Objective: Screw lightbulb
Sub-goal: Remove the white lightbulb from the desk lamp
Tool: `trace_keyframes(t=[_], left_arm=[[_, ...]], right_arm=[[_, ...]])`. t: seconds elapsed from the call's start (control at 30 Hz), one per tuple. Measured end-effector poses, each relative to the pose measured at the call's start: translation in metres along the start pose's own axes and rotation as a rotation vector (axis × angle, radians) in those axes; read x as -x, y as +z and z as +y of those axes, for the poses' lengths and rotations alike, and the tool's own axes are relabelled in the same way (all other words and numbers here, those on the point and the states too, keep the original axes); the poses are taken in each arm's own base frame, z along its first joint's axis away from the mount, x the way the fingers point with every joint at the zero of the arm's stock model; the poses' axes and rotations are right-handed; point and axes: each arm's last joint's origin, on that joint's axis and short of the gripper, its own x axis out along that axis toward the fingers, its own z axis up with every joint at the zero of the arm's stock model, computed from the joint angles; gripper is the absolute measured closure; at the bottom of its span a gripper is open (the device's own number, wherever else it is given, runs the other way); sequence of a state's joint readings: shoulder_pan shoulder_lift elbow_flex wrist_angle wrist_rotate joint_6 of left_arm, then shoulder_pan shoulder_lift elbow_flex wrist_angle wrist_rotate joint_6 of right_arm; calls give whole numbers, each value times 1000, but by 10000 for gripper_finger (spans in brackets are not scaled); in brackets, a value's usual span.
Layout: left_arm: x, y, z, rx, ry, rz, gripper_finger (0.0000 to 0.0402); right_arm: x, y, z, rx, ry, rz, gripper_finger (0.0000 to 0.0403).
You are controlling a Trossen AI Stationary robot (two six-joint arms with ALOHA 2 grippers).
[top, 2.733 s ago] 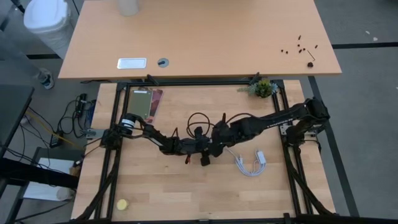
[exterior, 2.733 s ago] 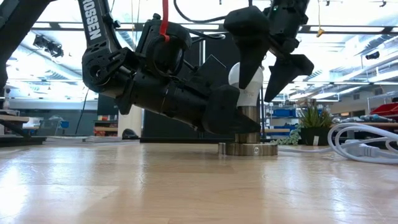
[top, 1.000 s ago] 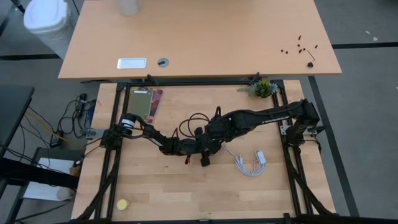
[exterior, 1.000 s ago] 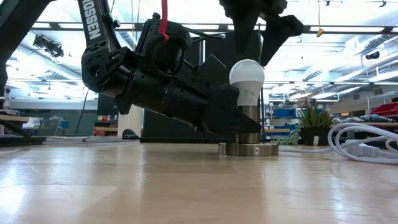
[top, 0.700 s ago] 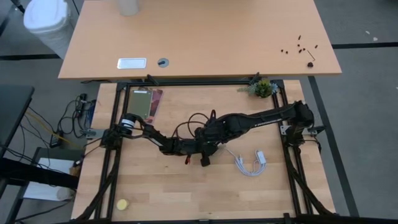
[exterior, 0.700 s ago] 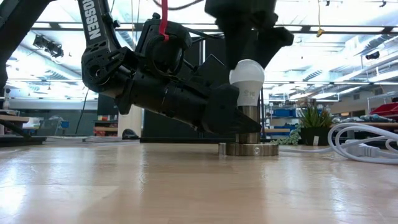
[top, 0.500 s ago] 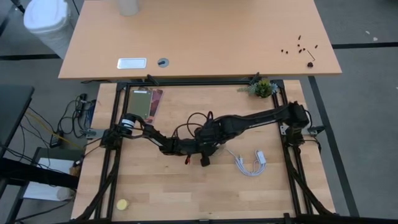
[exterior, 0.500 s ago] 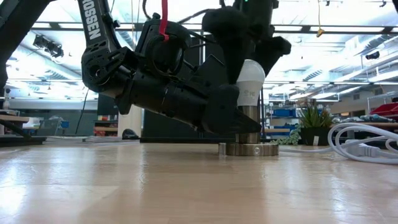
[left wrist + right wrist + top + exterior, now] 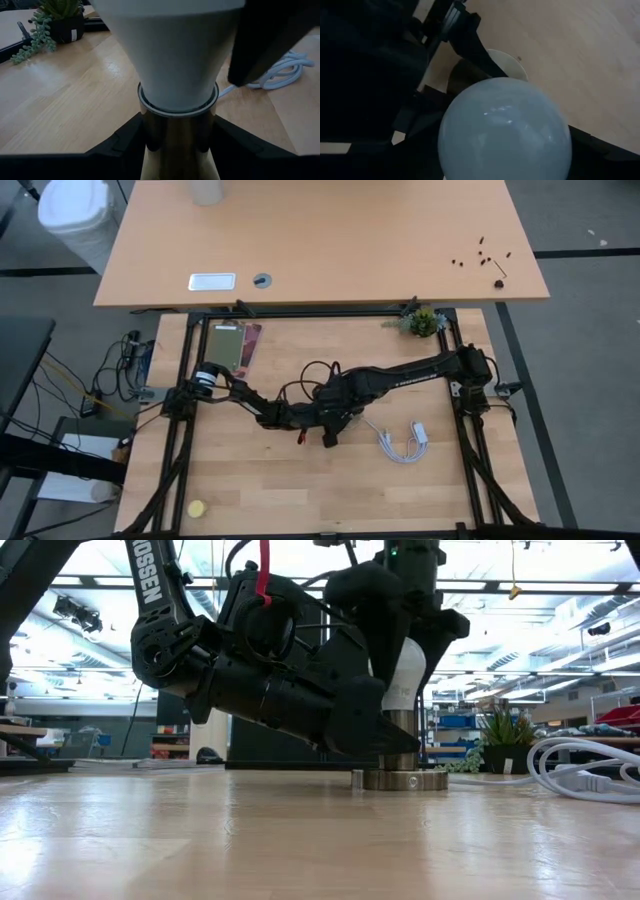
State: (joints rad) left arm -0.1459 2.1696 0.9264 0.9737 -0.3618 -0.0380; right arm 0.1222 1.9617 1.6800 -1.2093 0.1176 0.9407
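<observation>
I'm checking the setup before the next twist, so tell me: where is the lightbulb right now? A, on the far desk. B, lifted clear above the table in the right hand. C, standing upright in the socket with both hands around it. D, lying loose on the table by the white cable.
C: the lightbulb stands upright in the socket, the left hand at its metal neck and the right hand around its globe.

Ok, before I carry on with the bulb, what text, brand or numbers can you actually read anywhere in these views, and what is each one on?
"OSSEN" (start of the word cut off by the frame edge): white letters running down the left arm link, low view.
Faint grey marking on the lightbulb neck: too small to read.
Card-like items at the table's left rear corner, high view: any print too small to read.
Wrist views: no text visible.
</observation>
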Motion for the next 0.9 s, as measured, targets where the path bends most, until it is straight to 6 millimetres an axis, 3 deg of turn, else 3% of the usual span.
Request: trace_keyframes(t=[0.23,0.37,0.57,0.9], left_arm=[[0,0,0,0,0,0,213],[0,0,0,0,0,0,213],[0,0,0,0,1,0,213],[0,0,0,-4,2,0,213]], right_arm=[[0,2,-1,43,14,21,129],[0,2,-2,178,12,15,129],[0,2,-2,573,12,9,129],[-1,2,-3,1464,2,13,121]])
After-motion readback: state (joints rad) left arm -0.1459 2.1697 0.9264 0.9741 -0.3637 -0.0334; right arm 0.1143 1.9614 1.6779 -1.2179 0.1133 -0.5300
